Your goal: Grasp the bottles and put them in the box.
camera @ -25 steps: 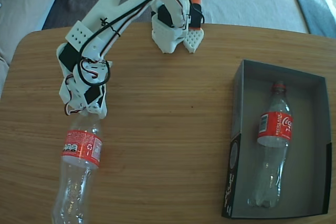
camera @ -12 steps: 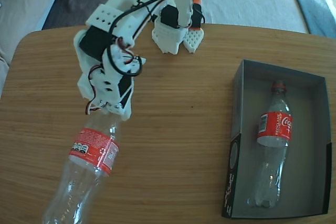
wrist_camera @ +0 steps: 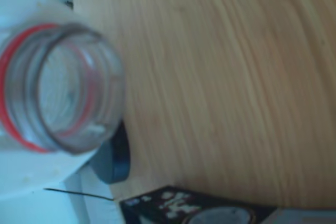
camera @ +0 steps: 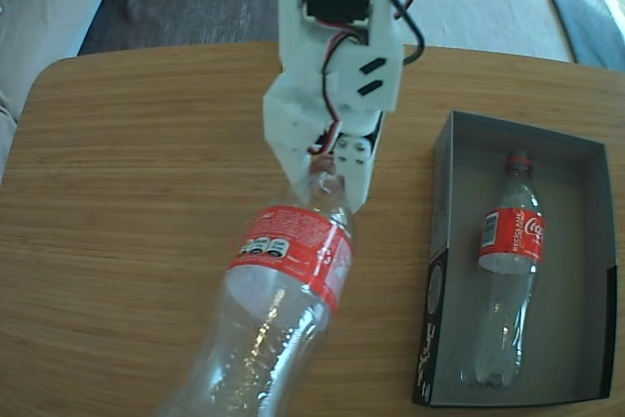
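My white gripper (camera: 327, 181) is shut on the neck of a clear Coca-Cola bottle (camera: 283, 280) with a red label, held up off the wooden table and hanging down toward the camera in the fixed view. The wrist view looks straight into that bottle's open mouth (wrist_camera: 58, 90) with its red neck ring, pressed against a white finger (wrist_camera: 31, 169). A second bottle (camera: 508, 261) lies lengthwise in the black box (camera: 439, 241) at the right, neck toward the far end. A corner of the box (wrist_camera: 173, 203) shows at the wrist view's bottom edge.
The round-cornered wooden table (camera: 146, 192) fills both views. Behind its far edge lie grey and white cushions (camera: 469, 2). The box's right side, beside the lying bottle, is bare grey floor (camera: 464, 192).
The arm has swung right and risen toward the camera, carrying the held bottle from the table's left side to the middle, closer to the box. The bottle in the box has not moved.
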Available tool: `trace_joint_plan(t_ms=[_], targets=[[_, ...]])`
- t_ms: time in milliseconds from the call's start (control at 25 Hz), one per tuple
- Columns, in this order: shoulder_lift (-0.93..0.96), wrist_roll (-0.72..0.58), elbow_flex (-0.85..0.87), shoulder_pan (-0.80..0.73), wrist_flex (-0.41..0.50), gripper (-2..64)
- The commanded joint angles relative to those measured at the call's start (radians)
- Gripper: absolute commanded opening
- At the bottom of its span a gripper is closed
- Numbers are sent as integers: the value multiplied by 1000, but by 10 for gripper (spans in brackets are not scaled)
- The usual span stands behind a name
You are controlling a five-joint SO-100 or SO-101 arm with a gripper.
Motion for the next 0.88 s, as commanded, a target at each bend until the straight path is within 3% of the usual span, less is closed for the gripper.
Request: trace_joint_plan(t_ms=[0,240,360,560,840], targets=[[75,158,-54,-115,29,0],[92,456,-95,-456,141,0],[81,561,-140,-611,144,0],[-5,643,-209,-795,155,-2],[-179,736,-333,-920,153,-3]])
